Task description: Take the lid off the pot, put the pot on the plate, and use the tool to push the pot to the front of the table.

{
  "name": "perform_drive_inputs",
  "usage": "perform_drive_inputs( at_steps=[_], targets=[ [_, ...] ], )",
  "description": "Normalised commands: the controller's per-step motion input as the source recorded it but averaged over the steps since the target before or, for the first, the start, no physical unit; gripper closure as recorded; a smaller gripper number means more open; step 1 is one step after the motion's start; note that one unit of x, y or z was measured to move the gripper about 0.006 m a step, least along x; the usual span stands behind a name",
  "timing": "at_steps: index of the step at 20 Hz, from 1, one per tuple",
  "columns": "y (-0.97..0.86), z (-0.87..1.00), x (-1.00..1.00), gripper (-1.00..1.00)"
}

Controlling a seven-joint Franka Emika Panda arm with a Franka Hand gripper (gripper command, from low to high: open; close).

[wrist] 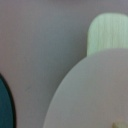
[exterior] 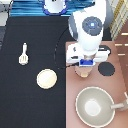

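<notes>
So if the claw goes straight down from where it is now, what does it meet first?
Most likely the lid on the pot. The claw hangs right over it on the stove, and the wrist view shows the pale disc close below. How far above it is unclear.

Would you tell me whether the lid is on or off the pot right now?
On, apparently: the wrist view shows part of the pale lid. The end effector sits directly above the pot on the stove.
</notes>
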Motion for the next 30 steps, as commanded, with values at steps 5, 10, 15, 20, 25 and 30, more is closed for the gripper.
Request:
perform_drive_inputs(
  at_steps=[5, 10, 15, 20, 25, 30],
  targets=[
    [0.05, -0.14, 0.0, 1.0],
    [0.07, -0.05, 0.0, 1.0],
    [0.07, 0.0, 0.02, 1.0],
    [0.07, 0.03, 0.02, 1.0],
    [0.0, 0.78, -0.16, 1.0],
    [-0.07, 0.88, -0.8, 1.0]
  ],
)
